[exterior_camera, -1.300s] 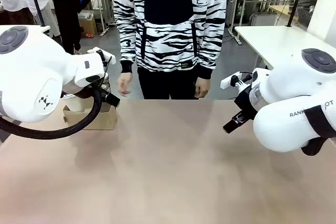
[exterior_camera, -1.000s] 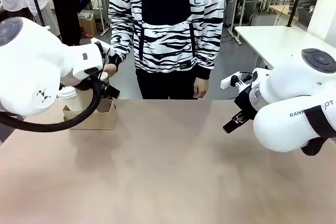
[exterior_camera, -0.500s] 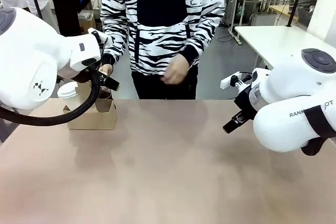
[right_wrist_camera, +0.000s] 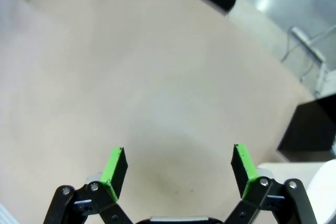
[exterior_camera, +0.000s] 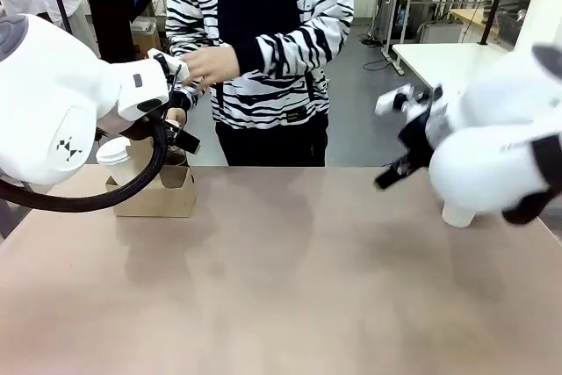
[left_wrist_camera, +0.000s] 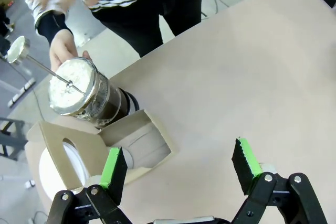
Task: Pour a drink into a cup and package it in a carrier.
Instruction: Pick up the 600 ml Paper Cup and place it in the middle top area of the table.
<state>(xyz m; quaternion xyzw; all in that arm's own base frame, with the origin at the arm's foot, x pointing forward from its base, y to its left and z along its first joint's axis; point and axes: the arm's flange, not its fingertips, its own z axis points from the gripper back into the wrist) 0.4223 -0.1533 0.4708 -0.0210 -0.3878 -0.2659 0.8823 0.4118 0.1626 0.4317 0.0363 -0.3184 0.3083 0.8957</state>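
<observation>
Across the table [exterior_camera: 281,278], a person [exterior_camera: 263,41] holds a jug [left_wrist_camera: 86,95] of dark drink [left_wrist_camera: 113,109] at the carrier [exterior_camera: 162,199], frame left, where a lidded cup [exterior_camera: 114,154] sits. A spill looks the likeliest mishap: the left arm [exterior_camera: 61,111] crowds the jug, and a nudge could slop it. The right arm [exterior_camera: 492,155] has swung up since a second ago, uncovering a second cup [exterior_camera: 458,214] at right. The person's free hand [exterior_camera: 211,63] has risen chest-high. The left tool [left_wrist_camera: 178,153] and right tool [right_wrist_camera: 178,155] hang spread, empty.

No legible text, small dark logo [exterior_camera: 68,145] on left arm [exterior_camera: 53,98]
</observation>
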